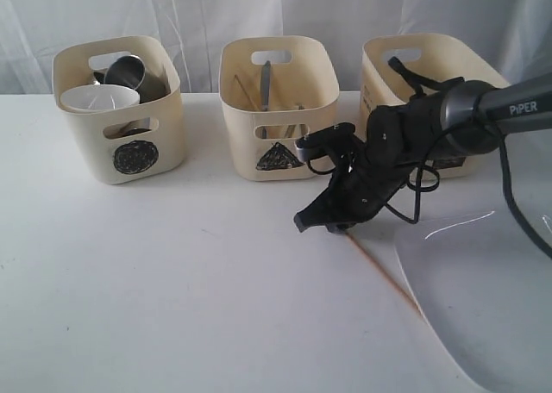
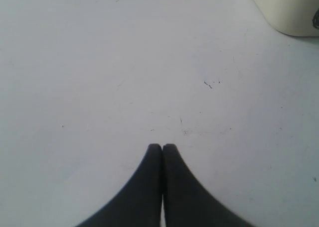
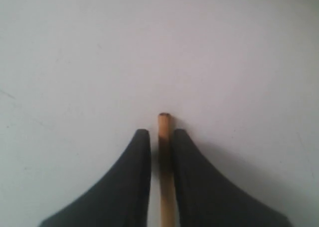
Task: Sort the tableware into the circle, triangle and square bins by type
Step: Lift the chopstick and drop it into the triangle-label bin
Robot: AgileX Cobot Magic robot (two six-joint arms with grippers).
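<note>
Two pincers, two states. My left pincer (image 2: 162, 147) has its fingers pressed together over bare bench (image 2: 99, 62). My right pincer (image 3: 161, 133) straddles one wooden chopstick (image 3: 164, 177) lying flat on the bench, a finger close on each side; it is not clamped yet. Chopstick location: forward of the triangle bin (image 1: 237, 126) and square bin (image 1: 379, 74), other end at the white plate (image 1: 483, 315) rim.

**Operator:** What's at my right gripper (image 3: 161, 133)?

**Spotter:** You've got 1 wooden chopstick (image 3: 166, 173) between your 2 black fingers (image 3: 135, 160), its tip just past them. There's white table (image 3: 149, 48) all around the chopstick. You're not pinching it yet.
</note>
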